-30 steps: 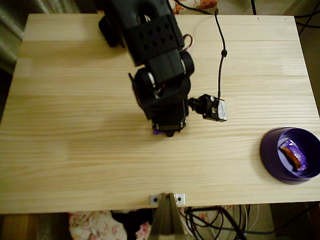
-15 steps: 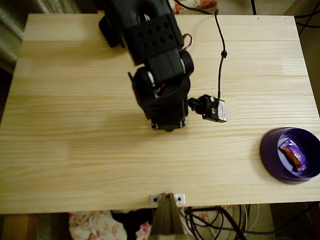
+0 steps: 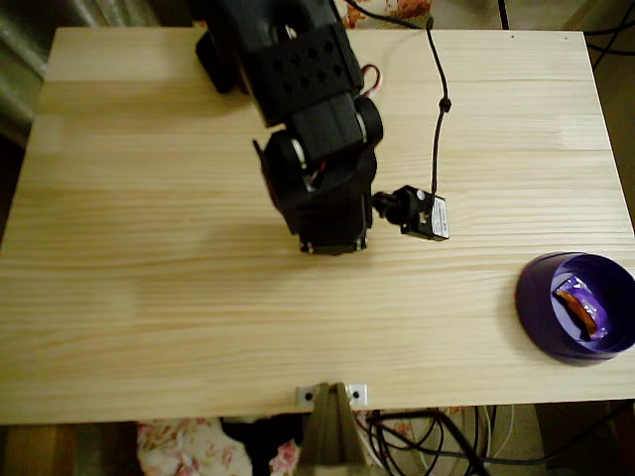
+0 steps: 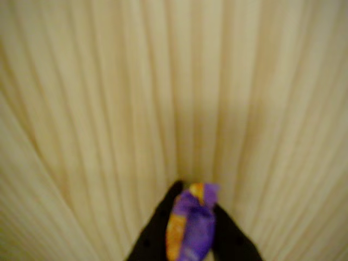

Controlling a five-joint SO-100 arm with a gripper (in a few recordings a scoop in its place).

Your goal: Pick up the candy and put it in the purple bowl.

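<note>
In the wrist view my gripper (image 4: 194,200) is shut on the candy (image 4: 193,228), a small bar in a shiny purple wrapper with orange edges, held above the pale wooden table (image 4: 174,81). Both black fingers (image 4: 155,234) press on its sides. In the overhead view the black arm (image 3: 317,149) stands over the table's middle and hides the gripper and the candy beneath it. The purple bowl (image 3: 534,297) sits at the table's right edge, far to the right of the arm.
Inside the bowl lies a similar candy (image 3: 578,305) with a mostly purple wrapper. A small black camera (image 3: 425,214) juts from the arm's right side, and its cable (image 3: 437,109) runs to the table's far edge. A metal bracket (image 3: 332,395) sits at the near edge.
The arm's wrist has drawn back slightly toward the top of the overhead picture. The bit of purple wrapper that peeked out below it a second ago is now covered.
</note>
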